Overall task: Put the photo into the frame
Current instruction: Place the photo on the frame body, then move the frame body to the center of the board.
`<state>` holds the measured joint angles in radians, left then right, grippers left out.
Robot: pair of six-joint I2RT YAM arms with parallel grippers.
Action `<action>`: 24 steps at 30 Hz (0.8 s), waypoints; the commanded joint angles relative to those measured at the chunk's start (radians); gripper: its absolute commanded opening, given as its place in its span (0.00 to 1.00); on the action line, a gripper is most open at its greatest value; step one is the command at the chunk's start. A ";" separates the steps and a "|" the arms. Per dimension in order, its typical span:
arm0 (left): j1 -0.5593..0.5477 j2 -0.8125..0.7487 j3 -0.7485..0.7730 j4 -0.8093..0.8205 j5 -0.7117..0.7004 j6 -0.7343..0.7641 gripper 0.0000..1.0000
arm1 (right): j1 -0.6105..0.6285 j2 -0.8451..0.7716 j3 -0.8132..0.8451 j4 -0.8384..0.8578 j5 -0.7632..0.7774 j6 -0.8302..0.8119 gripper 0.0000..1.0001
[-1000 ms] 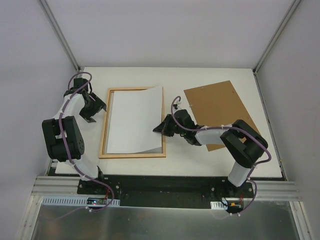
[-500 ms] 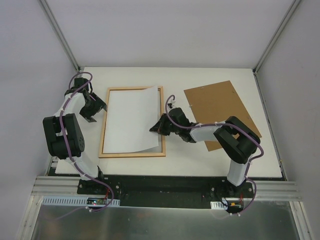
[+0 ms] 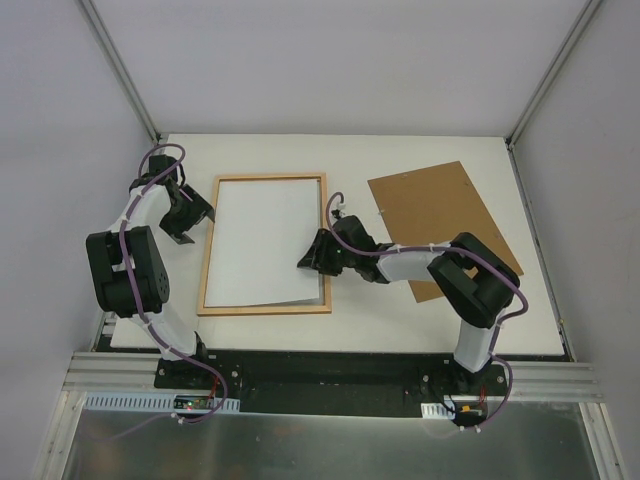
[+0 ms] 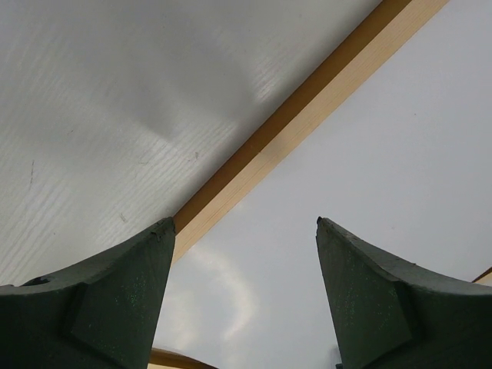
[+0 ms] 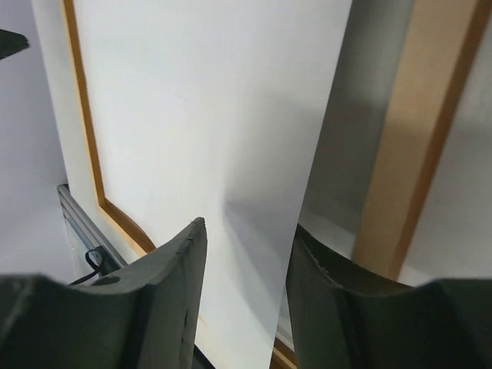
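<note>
The thin white rectangular paper photo [image 3: 262,240] lies blank side up inside the thin-railed wooden picture frame [image 3: 264,308], left of centre on the white table [image 3: 350,160]. The right gripper [image 3: 312,257] sits at the photo's right edge, near its near corner. Its jaws stand partly apart, the sheet's edge in the gap, unclamped. The left gripper [image 3: 190,222] is spread wide over the frame's left rail, holding nothing.
</note>
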<state>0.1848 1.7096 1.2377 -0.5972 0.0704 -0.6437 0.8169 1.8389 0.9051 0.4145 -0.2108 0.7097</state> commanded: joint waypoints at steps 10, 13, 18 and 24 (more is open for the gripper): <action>0.004 0.064 0.086 -0.006 -0.018 0.032 0.71 | -0.034 -0.294 0.029 -0.485 0.244 -0.252 0.57; 0.008 0.070 0.097 -0.006 -0.033 0.003 0.67 | -0.077 -0.268 0.073 -0.560 0.260 -0.298 0.57; 0.053 0.074 0.101 -0.013 -0.064 -0.042 0.55 | -0.097 -0.152 0.188 -0.624 0.268 -0.357 0.56; 0.065 0.151 0.105 -0.033 -0.109 -0.060 0.40 | -0.096 -0.026 0.328 -0.675 0.281 -0.392 0.56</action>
<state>0.2443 1.8027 1.3186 -0.5900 0.0097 -0.6750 0.7166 1.7584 1.1370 -0.1856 0.0410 0.3710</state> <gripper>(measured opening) 0.432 0.562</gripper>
